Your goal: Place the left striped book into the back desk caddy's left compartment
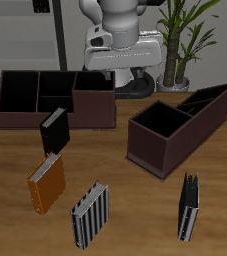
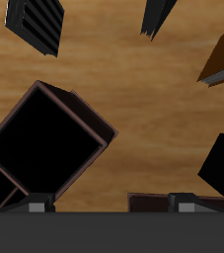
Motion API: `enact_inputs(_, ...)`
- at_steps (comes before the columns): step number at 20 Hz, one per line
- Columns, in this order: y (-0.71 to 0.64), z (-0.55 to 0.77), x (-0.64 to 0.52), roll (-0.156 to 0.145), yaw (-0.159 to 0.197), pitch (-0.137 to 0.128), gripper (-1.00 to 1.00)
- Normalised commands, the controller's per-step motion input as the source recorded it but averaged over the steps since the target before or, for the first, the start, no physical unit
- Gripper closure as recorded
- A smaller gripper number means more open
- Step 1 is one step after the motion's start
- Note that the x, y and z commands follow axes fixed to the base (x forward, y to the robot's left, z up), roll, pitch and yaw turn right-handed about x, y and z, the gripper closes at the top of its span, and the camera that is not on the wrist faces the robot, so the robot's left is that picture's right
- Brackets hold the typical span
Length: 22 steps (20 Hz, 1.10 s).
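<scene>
While the arm (image 1: 120, 45) hung over the back of the surface (image 1: 125, 225), its hand (image 2: 113, 206) was spread wide, the two fingertips (image 2: 39, 204) well apart with nothing held between them. The left striped book (image 1: 189, 208) stood on edge near the front edge of the surface, well apart from the hand and touching nothing else; the wrist view caught part of its dark, finely lined cover (image 2: 39, 25).

The back desk caddy (image 1: 55, 98) sat far across the surface from that book, a long straight box. Its left compartment (image 1: 17, 90), the big black-lined square at the end away from the browner section (image 1: 93, 100), held nothing that could be seen.

To the right of that book and the back caddy lay the other caddy (image 1: 180, 125), the one with a slanted divider, set at an angle; its square end section (image 2: 44, 148) was in the wrist view, below the hand.

A plain black book (image 1: 53, 130) stood just in front of the back desk caddy. An orange book (image 1: 45, 185) stood nearer the front edge. Another striped book (image 1: 90, 215) stood far to the right of the orange one and the left striped book.
</scene>
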Motion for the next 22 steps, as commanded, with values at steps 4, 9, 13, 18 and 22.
enact_inputs(4, -0.06, 0.04, 0.06, -0.039, 0.021, -0.013, -1.00)
enact_inputs(9, -0.10, 0.03, 0.13, -0.055, -0.007, 0.004, -1.00)
enact_inputs(13, -0.04, 0.03, 0.16, -0.039, -0.012, -0.016, -1.00)
enact_inputs(18, 0.14, 0.00, 0.21, -0.037, -0.006, -0.022, -1.00)
enact_inputs(22, 0.17, 0.13, 0.34, -0.064, -0.005, -0.032, -1.00)
